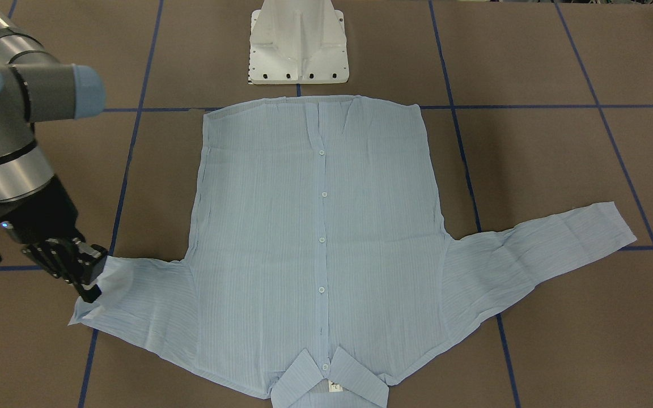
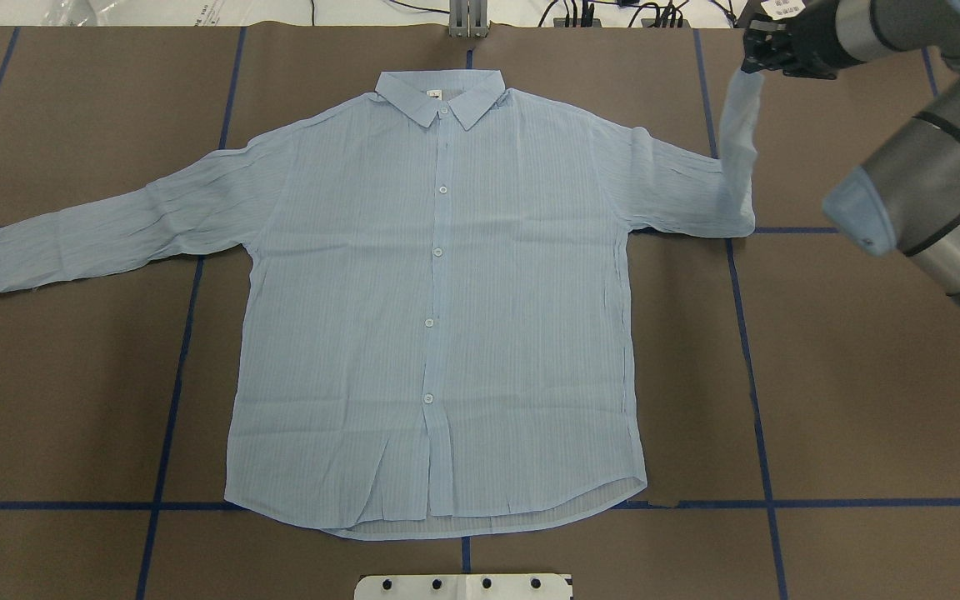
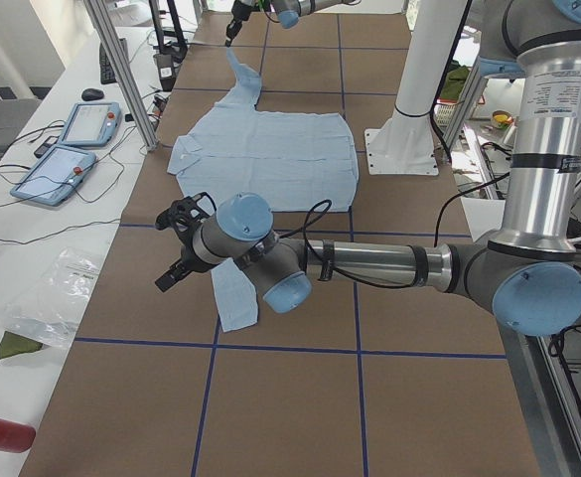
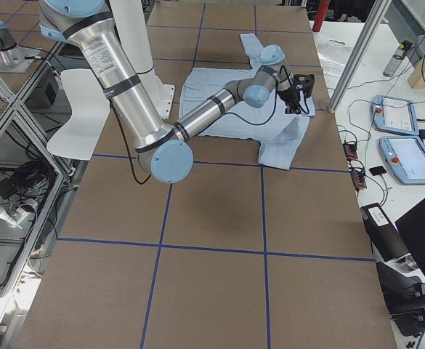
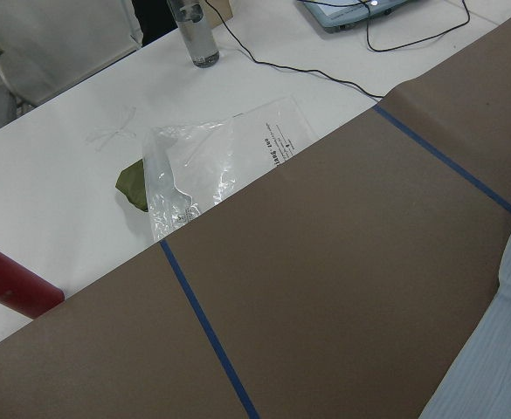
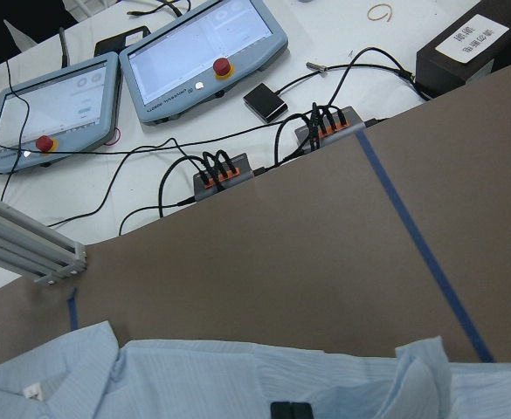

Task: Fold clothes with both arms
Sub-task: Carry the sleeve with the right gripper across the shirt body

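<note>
Bench (image 2: 863, 400) carries the shirt (image 2: 438, 317), flat, buttons up, collar (image 2: 440, 90) on the side away from the robot. Right arm (image 2: 922, 192) is on step 1, i.e. the sleeve fold. Right gripper (image 2: 752, 65) is clamped on the end of one sleeve (image 2: 734, 150), held up off the bench. Left arm (image 3: 369, 263) hangs by the other sleeve (image 2: 97, 229); left gripper (image 3: 168, 253) is wide open. Next, prob.: carry the held end inward over the body w/o dragging the shirt.

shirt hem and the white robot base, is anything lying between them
Nothing lies there. In the overhead view only bare brown table cover, crossed by a short strip of blue tape, separates the hem of the shirt from the white base.
</note>
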